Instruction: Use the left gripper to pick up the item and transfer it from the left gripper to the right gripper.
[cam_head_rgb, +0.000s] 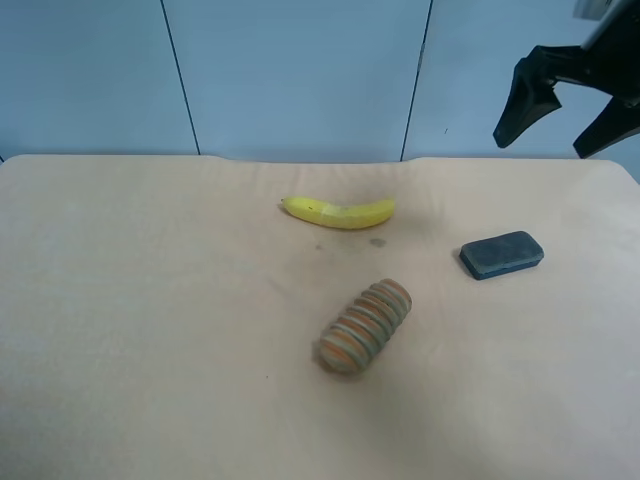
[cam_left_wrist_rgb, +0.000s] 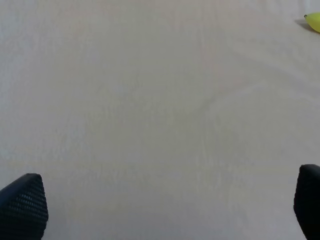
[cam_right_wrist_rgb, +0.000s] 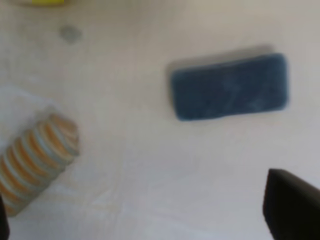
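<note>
The item, a dark grey-green eraser block (cam_head_rgb: 502, 254) with a blue base, lies flat on the cloth at the exterior high view's right. It also shows in the right wrist view (cam_right_wrist_rgb: 230, 87). A black gripper (cam_head_rgb: 545, 145) hangs open, high above the table's far right corner, behind the eraser. The right wrist view looks down on the eraser, and the right gripper (cam_right_wrist_rgb: 147, 220) is open, empty and well above it. The left gripper (cam_left_wrist_rgb: 165, 205) is open and empty over bare cloth, with only its fingertips (cam_left_wrist_rgb: 22, 207) showing. It is out of the exterior high view.
A yellow banana (cam_head_rgb: 338, 212) lies at the table's middle back; its tip shows in the left wrist view (cam_left_wrist_rgb: 314, 21). An orange-and-grey ribbed cylinder (cam_head_rgb: 365, 326) lies on its side in front of it and shows in the right wrist view (cam_right_wrist_rgb: 37, 160). The beige cloth (cam_head_rgb: 150, 320) covers the table.
</note>
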